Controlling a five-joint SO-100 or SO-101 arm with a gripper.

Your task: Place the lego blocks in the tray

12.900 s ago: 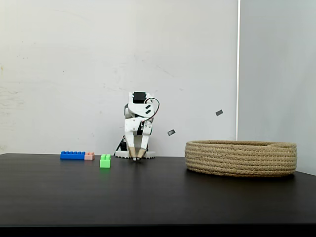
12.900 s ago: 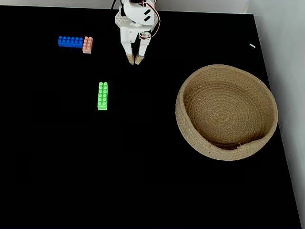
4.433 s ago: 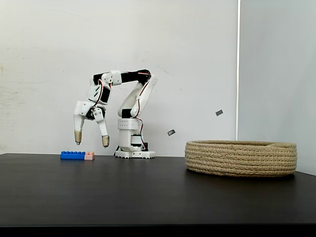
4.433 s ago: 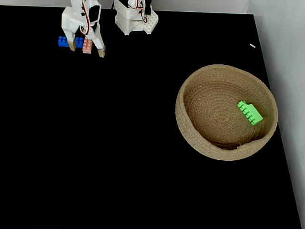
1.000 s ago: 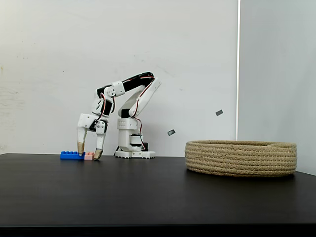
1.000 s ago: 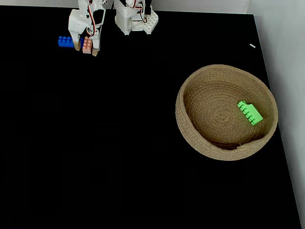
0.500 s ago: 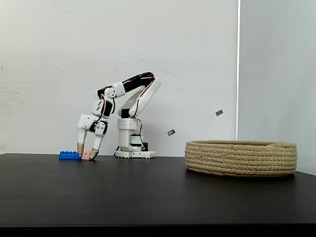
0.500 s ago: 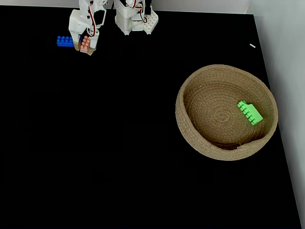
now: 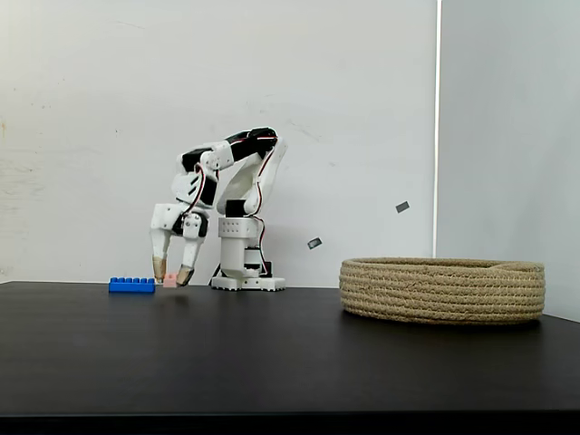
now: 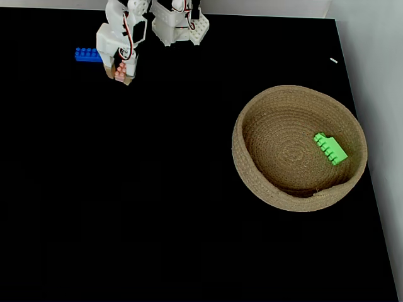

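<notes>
At the far left of the black surface [image 10: 157, 207], near the arm's base, the gripper [image 9: 171, 276] hangs just above the surface, fingers [image 9: 159, 268] closed narrowly on the pink brick [image 9: 169, 282]. In the top-down fixed view the pink brick [image 10: 119, 73] sits between the fingers, long axis roughly front-to-back in the picture. Blue brick [image 10: 87, 55] lies just beside, long axis left-right, apparently apart from the pink one. Green brick [image 10: 331, 149] rests inside the tray [image 10: 252, 113], tilted diagonally on its right slope.

Judgement: carry step. Raise well above the tray [image 9: 442, 290] rim before swinging right; keep grip steady, brick is tiny; release over the middle.
</notes>
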